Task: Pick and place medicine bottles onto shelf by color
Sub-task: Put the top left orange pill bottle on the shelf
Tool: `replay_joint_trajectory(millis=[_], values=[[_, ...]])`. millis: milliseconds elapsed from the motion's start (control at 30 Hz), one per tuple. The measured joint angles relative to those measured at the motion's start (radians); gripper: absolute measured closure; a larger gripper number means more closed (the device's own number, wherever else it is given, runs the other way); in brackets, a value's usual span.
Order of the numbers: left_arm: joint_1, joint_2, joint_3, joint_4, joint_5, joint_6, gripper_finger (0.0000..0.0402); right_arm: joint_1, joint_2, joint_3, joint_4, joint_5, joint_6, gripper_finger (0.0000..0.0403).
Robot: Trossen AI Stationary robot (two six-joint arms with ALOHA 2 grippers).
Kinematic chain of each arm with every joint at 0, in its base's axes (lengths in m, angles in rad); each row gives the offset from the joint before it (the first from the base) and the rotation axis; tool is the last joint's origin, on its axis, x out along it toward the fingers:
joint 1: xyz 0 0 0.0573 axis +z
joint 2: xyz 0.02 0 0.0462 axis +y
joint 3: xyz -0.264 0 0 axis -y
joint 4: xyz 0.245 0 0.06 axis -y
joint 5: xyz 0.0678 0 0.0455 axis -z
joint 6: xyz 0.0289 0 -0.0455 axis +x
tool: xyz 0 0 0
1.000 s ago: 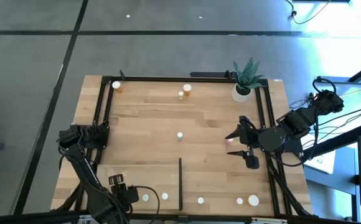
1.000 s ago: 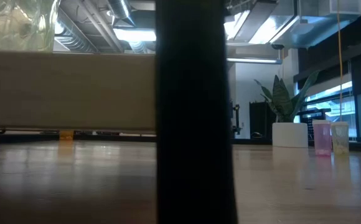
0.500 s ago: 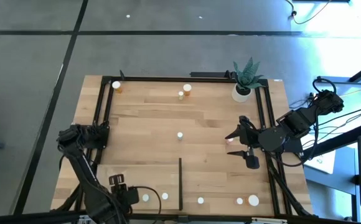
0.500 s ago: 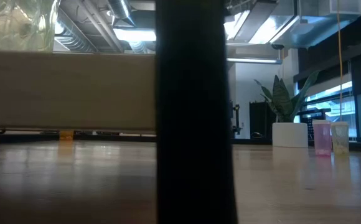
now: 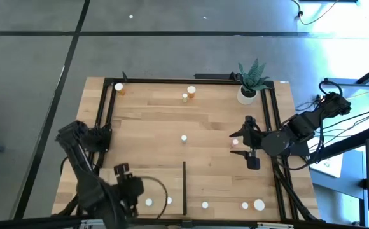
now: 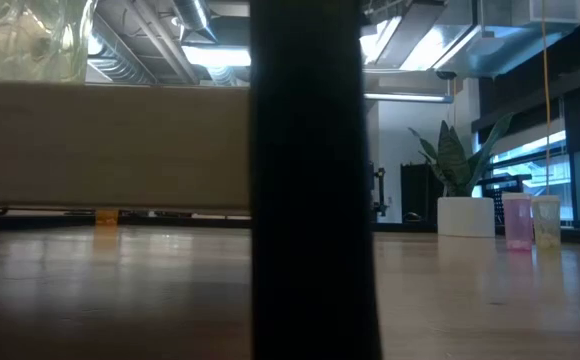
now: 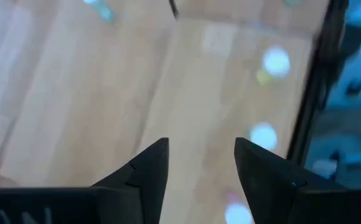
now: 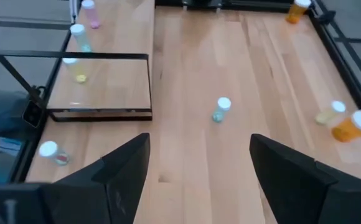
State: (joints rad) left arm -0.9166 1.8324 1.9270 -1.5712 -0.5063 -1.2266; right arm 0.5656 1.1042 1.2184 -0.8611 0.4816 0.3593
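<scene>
Left gripper (image 5: 135,188) shifted; eleven bottles (image 5: 184,137).

Both arms dark, near-black, built of chunky jointed segments. Left arm (image 5: 86,172): black cable looping off its wrist, small white patch on the wrist housing. Right arm (image 5: 299,127): thin black cables trailing from its base end. Left gripper (image 7: 199,165): two matte black, wedge-shaped fingers tapering to points. Right gripper (image 8: 199,165): broader black fingers with angular, faceted edges.
</scene>
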Motion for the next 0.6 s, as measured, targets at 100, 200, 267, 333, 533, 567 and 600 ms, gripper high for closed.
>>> replay_joint_trajectory(millis=[100,200,267,333,533,567,600], values=[[0.053,-0.051,0.0,0.0,-0.032,0.009,0.0225,0.0,0.0,-0.001,-0.001,0.0,0.03,0.0125],[0.129,-0.104,0.0,0.0,-0.036,0.043,0.0227,0.0,0.0,-0.001,-0.001,0.01,0.059,0.0125],[0.189,-0.14,-0.005,0.002,-0.046,0.09,0.0228,0.0,0.0,-0.001,-0.001,0.023,0.073,0.0125],[0.253,-0.179,-0.023,-0.001,-0.061,0.133,0.0227,0.0,0.0,-0.001,-0.002,0.024,0.083,0.0125],[0.467,-0.331,-0.148,0.0,-0.001,0.168,0.0227,0.0,0.0,-0.001,-0.006,0.024,0.103,0.0125],[0.502,-0.363,-0.182,0.0,0.005,0.148,0.0227,0.0,0.0,-0.001,-0.007,0.023,0.108,0.0125],[0.535,-0.396,-0.219,0.0,0.007,0.133,0.0226,0.0,0.0,-0.001,-0.007,0.023,0.111,0.0125]])
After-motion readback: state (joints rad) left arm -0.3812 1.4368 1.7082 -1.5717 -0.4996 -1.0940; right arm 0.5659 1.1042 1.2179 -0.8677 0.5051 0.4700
